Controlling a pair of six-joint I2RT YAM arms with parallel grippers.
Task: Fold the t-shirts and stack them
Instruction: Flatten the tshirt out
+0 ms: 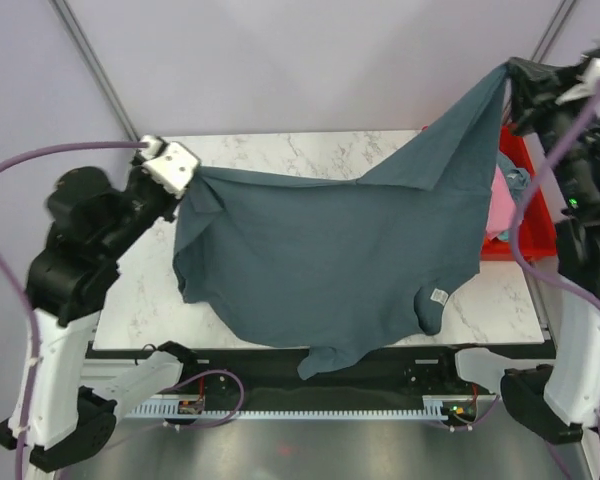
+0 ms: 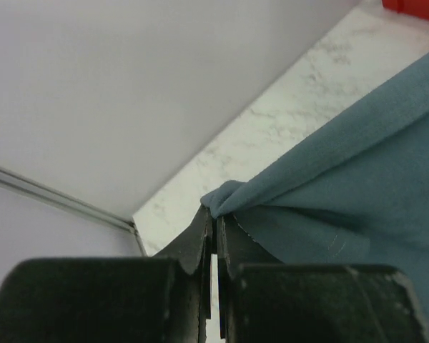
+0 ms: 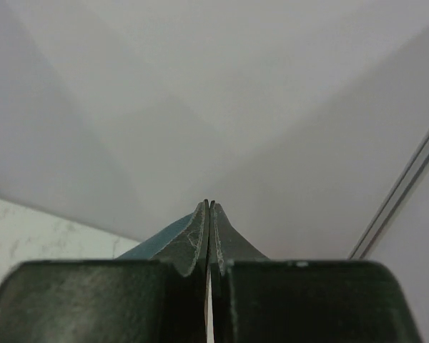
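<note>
The large slate-blue t-shirt (image 1: 330, 250) hangs spread between my two grippers above the marble table (image 1: 140, 290). Its lower hem droops past the table's front edge, and a small white tag (image 1: 439, 296) shows near its lower right. My left gripper (image 1: 192, 172) is shut on the shirt's left corner; in the left wrist view the cloth (image 2: 343, 179) bunches at the tips of that gripper (image 2: 215, 214). My right gripper (image 1: 508, 70) is raised high at the far right and shut on the opposite corner. In the right wrist view a sliver of blue cloth (image 3: 154, 241) shows beside that gripper (image 3: 209, 207).
A red plastic bin (image 1: 528, 205) stands at the table's right edge, partly behind the hanging shirt. It holds a pink t-shirt (image 1: 501, 208) and a bit of teal cloth (image 1: 517, 178). Grey walls close in behind the table.
</note>
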